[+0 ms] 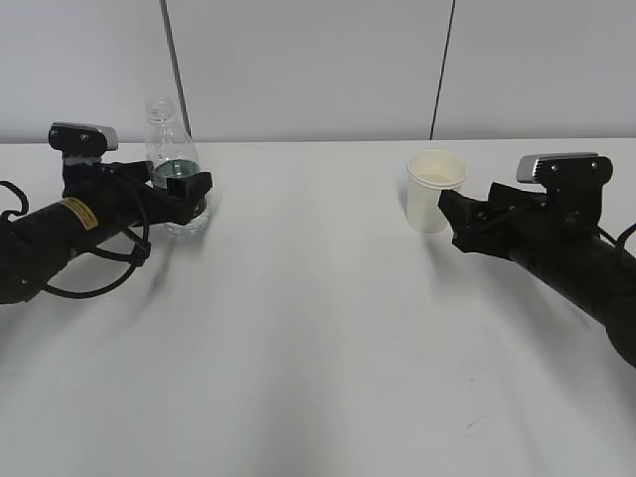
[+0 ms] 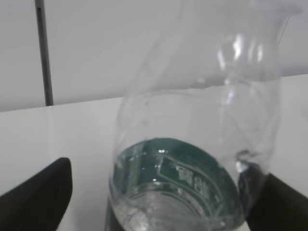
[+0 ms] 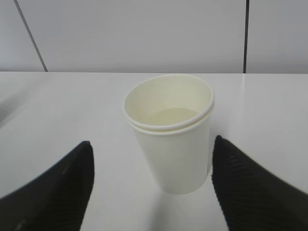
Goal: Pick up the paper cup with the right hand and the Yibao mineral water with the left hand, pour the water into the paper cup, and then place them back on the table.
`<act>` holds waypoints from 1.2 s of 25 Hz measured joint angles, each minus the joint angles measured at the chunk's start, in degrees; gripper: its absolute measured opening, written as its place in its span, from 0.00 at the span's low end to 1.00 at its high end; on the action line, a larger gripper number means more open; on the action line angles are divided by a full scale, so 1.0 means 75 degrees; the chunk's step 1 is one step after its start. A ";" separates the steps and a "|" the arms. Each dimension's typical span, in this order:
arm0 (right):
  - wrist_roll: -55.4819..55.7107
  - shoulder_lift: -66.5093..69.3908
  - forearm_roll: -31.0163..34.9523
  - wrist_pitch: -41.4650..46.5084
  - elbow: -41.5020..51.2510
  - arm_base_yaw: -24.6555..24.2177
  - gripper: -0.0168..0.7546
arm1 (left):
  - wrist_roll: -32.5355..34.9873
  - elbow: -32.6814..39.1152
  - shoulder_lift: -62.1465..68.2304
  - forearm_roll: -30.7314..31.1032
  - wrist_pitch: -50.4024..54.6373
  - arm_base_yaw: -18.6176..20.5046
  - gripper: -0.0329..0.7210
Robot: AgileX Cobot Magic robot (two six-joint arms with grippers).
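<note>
Left hand (image 1: 189, 191): set around the lower body of the Yibao mineral water (image 1: 176, 159), black fingers (image 2: 36, 199) on either side of the bottle; in the left wrist view, right finger against the bottle wall, left finger apart from it, so spread rather than clamped. Bottle upright on the counter (image 1: 318, 328), uncapped, clear and ribbed, with water low inside. Dark green label (image 2: 187, 173) around the lower body, directly ahead of the hand; pale characters printed on it, distorted through the plastic and not readable. Yellow sticker (image 1: 78, 213) on the left arm, behind the hand; print too small to read. Right hand (image 1: 447, 214): spread wide, holding nothing, with a visible gap on each side. Paper cup (image 1: 435, 189) upright on the counter just ahead of the fingertips and between the two fingers (image 3: 250, 187) in the right wrist view. Cup plain cream-white, no print; double rolled rim visible, as of two nested cups. Cup well apart from the bottle, on opposite sides of the counter.
</note>
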 joint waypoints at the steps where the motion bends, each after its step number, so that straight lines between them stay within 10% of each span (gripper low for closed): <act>1: 0.0000 0.0000 0.0000 0.0000 0.0000 0.0000 0.79 | 0.0000 0.0054 -0.0094 0.0000 0.0000 0.0000 0.89; 18: -0.0034 -0.2261 0.0000 0.0869 0.0572 0.0000 0.79 | -0.0017 0.0326 -0.1768 0.0352 0.0713 0.0000 0.84; 30: -0.0048 -0.3357 0.0000 0.4755 -0.1365 0.0000 0.79 | -0.0296 0.0183 -0.3471 0.0072 0.3036 0.0000 0.83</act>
